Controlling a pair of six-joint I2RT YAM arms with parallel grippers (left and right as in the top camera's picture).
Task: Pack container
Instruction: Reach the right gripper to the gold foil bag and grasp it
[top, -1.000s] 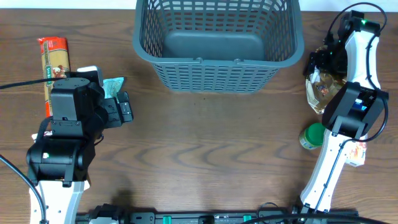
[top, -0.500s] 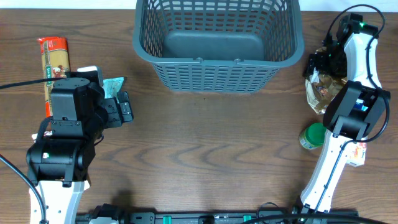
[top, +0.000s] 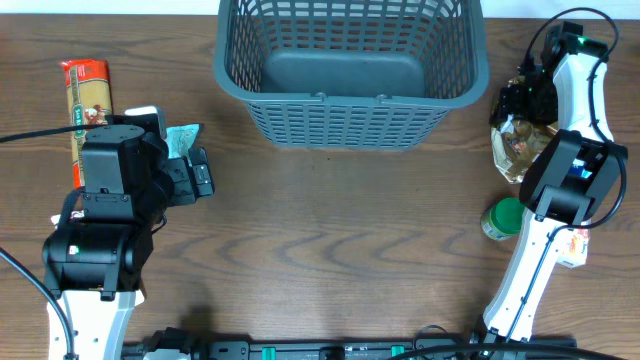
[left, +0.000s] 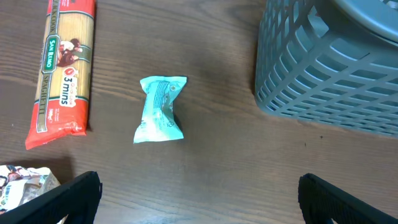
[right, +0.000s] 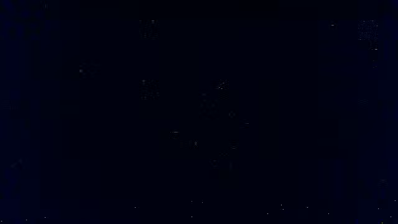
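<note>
The dark grey-blue slotted basket stands empty at the back middle; its corner shows in the left wrist view. A teal packet lies on the table left of it, partly under my left arm in the overhead view. A red pasta packet lies at the far left and also shows in the left wrist view. My left gripper is open and empty, above the table short of the teal packet. My right gripper sits low over a shiny gold snack bag; its wrist view is black.
A green-lidded jar stands at the right beside my right arm, and a small white packet lies behind the arm. Another printed packet lies at the lower left of the left wrist view.
</note>
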